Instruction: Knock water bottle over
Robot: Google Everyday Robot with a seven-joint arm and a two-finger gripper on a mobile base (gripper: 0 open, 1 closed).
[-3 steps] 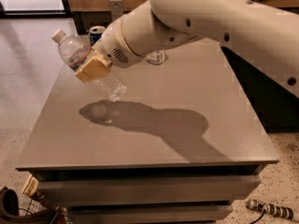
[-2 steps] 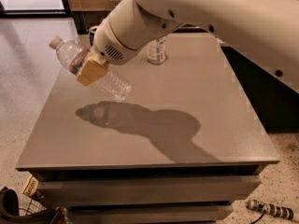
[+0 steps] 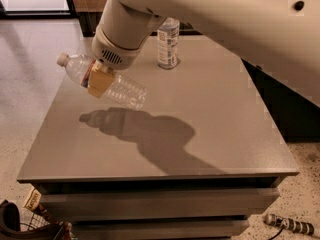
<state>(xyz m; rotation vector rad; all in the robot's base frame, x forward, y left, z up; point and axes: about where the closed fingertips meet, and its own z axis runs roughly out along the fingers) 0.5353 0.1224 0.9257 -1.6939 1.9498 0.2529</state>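
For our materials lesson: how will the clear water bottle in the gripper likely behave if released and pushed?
The water bottle, held tilted above the table by the gripper, looks see-through and possibly empty, so probably light. Its round ribbed body would likely roll once lying down. Thin plastic may flex when squeezed.

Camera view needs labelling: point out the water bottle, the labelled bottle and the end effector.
water bottle (image 3: 127,90), camera view, clear ribbed body.
labelled bottle (image 3: 168,45), camera view, printed label.
end effector (image 3: 99,81), camera view, tan pad clamped on the water bottle.
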